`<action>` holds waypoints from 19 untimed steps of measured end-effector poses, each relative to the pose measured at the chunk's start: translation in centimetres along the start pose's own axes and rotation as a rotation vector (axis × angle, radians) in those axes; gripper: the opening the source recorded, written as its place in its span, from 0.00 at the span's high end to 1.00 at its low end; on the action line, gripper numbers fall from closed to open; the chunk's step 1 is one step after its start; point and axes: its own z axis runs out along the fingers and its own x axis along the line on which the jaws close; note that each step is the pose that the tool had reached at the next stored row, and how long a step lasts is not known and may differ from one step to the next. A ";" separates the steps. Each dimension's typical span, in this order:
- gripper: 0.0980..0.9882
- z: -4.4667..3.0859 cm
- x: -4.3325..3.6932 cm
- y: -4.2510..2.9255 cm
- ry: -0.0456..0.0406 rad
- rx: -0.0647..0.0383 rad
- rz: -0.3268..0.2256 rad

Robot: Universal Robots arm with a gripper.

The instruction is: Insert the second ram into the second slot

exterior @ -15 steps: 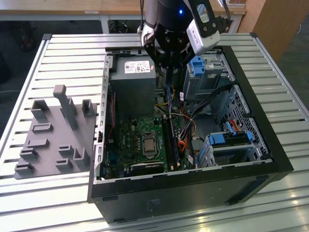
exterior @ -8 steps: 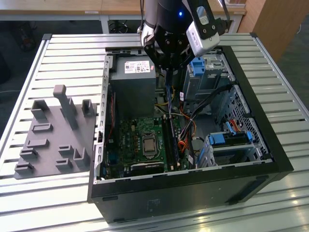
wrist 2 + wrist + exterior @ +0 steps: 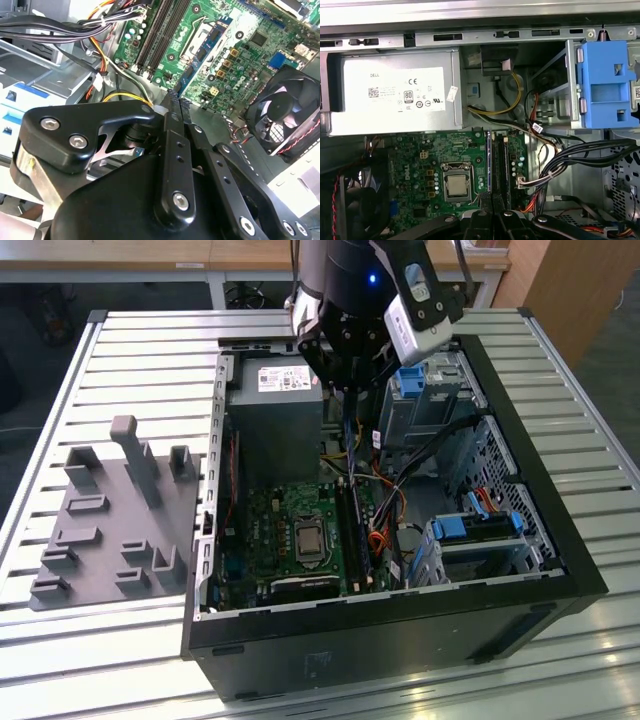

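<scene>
The second ram [image 3: 346,432] shows edge-on as a thin blue strip under the gripper [image 3: 345,390]. The fingers [image 3: 169,125] are drawn close together, clamped on it as far as I can judge. It is held in the air inside the open computer case [image 3: 560,570], just beside the power supply [image 3: 275,410] and well above the motherboard [image 3: 290,535]. The memory slots [image 3: 352,525] lie below the ram, toward the case's near wall in the exterior view. One slot looks already filled by a dark stick, though that is uncertain. In the first wrist view the ram's long axis seems to run in line with the slots' length
</scene>
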 end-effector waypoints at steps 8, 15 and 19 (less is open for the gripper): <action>0.97 0.24 0.00 -0.01 0.0000 0.000 0.000; 0.97 1.03 0.01 -0.02 0.0000 0.000 0.000; 0.97 1.78 0.02 -0.04 0.0000 0.000 0.000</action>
